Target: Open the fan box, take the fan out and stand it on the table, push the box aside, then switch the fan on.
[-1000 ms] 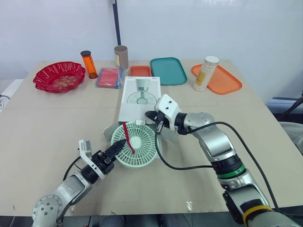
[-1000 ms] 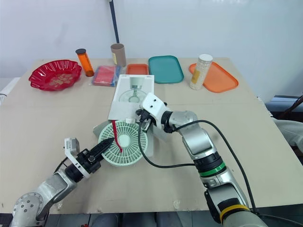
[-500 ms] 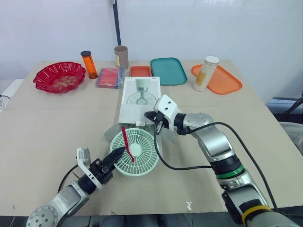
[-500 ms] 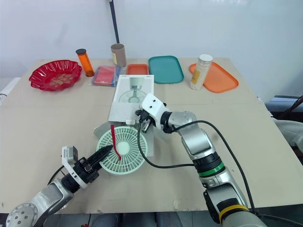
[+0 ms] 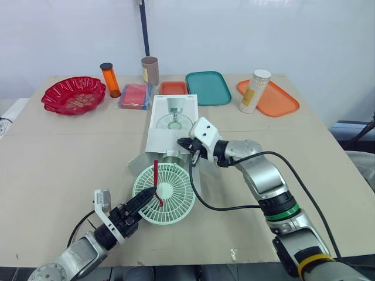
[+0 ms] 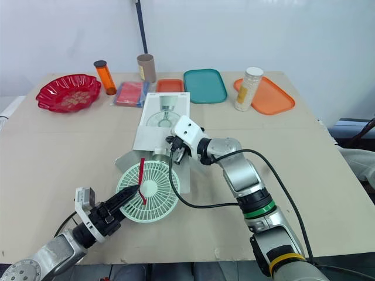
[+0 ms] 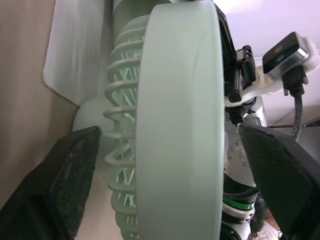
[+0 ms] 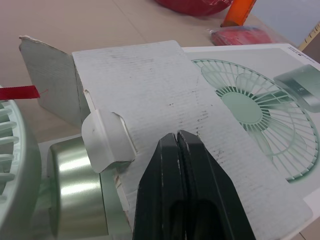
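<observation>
The white fan box (image 5: 171,120) lies flat mid-table, its near end open with flaps spread. A pale green fan (image 5: 167,193) with a red ribbon (image 5: 156,181) on its grill sticks out of that end, its head toward the near edge. My left gripper (image 5: 146,196) is open around the fan's rim; in the left wrist view the rim (image 7: 180,125) sits between both fingers (image 7: 55,185). My right gripper (image 5: 186,144) is shut and rests on the box top by the open end, with the fan's metallic base (image 8: 75,175) showing beside a flap.
Along the far edge stand a red bowl (image 5: 74,94), an orange bottle (image 5: 109,79), a brown tube (image 5: 150,70), a red packet (image 5: 136,95), a small orange tray (image 5: 173,88), a teal tray (image 5: 208,88) and an orange tray (image 5: 275,99) with a white canister (image 5: 254,91).
My left gripper has drawn back toward the near edge, pulling the fan head farther out of the box. The right gripper has stayed on the box.
</observation>
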`<state>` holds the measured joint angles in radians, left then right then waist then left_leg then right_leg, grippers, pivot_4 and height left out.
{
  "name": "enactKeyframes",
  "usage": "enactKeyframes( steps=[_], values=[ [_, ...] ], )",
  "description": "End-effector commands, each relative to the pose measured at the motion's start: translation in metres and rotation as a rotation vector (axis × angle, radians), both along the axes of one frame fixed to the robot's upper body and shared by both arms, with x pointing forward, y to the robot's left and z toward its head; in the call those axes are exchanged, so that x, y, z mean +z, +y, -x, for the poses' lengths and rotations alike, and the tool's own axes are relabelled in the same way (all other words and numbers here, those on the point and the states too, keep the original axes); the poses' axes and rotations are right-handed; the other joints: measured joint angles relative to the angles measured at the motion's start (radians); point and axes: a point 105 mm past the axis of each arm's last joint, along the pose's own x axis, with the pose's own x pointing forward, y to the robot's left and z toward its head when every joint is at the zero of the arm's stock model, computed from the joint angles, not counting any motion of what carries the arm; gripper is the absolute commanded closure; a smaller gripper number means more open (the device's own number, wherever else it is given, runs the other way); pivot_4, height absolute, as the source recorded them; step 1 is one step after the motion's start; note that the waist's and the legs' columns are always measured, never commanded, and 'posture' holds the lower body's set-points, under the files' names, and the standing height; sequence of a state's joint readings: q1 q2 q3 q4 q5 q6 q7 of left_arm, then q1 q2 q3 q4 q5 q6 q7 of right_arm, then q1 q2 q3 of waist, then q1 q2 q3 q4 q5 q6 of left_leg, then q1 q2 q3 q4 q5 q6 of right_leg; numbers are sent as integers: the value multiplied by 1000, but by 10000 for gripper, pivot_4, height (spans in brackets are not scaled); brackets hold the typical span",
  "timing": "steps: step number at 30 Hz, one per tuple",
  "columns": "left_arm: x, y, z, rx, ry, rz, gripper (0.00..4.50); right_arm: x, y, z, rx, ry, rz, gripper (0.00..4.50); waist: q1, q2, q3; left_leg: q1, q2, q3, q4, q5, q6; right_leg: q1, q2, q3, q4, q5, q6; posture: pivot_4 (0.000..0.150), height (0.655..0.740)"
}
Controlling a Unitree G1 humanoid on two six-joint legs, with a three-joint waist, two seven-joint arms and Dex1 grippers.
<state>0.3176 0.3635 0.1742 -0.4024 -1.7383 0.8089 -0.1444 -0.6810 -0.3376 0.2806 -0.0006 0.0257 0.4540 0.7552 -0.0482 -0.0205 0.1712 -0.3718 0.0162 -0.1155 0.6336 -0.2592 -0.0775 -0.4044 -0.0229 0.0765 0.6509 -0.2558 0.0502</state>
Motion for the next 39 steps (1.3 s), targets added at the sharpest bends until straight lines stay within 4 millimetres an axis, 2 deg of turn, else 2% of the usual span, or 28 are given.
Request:
enactKeyframes(
  steps=[1,5,10,13,16,18,23,27,33,37,39],
  values=[
    [12,20,-2,40,-71,-47,133,5,4,0,14,-20,0,45000,0,0,0,0,0,0,0,0,0,0,0,0,0,0,0,1500,7400],
    [15,38,6,21,-115,-142,133,9,5,-1,22,-26,-18,45000,-1,1,1,0,1,0,0,0,0,-1,1,0,0,0,0,1500,7400],
    [38,54,16,-25,-252,-218,133,31,6,2,54,-34,-95,45000,-1,1,4,-1,1,1,-1,0,0,-2,0,0,0,0,-1,1500,7400],
    [41,64,19,-49,-363,-390,133,41,3,3,68,-35,-130,45000,-1,2,5,-2,1,1,-1,0,0,-3,1,-1,0,-1,-1,1500,7400],
    [46,81,17,-67,-542,-640,133,48,-1,6,82,-38,-149,45000,-1,2,5,-2,1,2,-1,0,0,-3,0,0,0,-1,-2,1500,7400],
    [50,85,14,-71,-620,-725,133,50,-4,7,89,-37,-156,45000,0,2,5,-2,1,2,-3,0,0,-4,0,-1,0,-1,-3,1500,7400],
    [49,80,7,-173,-888,-1059,133,54,-16,14,115,-32,-166,45000,0,3,6,-2,1,2,-3,0,0,-3,0,0,-1,-1,-3,1500,7400],
    [44,81,0,-222,-1107,-1242,133,58,-28,34,215,-29,-173,45000,1,2,6,-2,1,3,-4,0,0,-3,0,0,-1,0,-3,1500,7400],
    [45,76,-9,-227,-1368,-1375,133,45,-60,61,283,29,-94,45000,1,1,6,-2,2,3,-4,0,1,-3,0,0,-2,0,-2,1500,7400],
    [40,71,-11,-301,-1606,-1478,133,34,-83,83,324,88,-32,45000,3,1,7,-2,2,4,-3,0,1,-3,0,0,-3,0,-1,1500,7400],
    [41,68,-14,-287,-1741,-1526,133,32,-90,87,318,103,-20,45000,1,1,7,-2,2,4,-3,0,1,-2,0,0,-3,0,0,1500,7400]
  ],
)
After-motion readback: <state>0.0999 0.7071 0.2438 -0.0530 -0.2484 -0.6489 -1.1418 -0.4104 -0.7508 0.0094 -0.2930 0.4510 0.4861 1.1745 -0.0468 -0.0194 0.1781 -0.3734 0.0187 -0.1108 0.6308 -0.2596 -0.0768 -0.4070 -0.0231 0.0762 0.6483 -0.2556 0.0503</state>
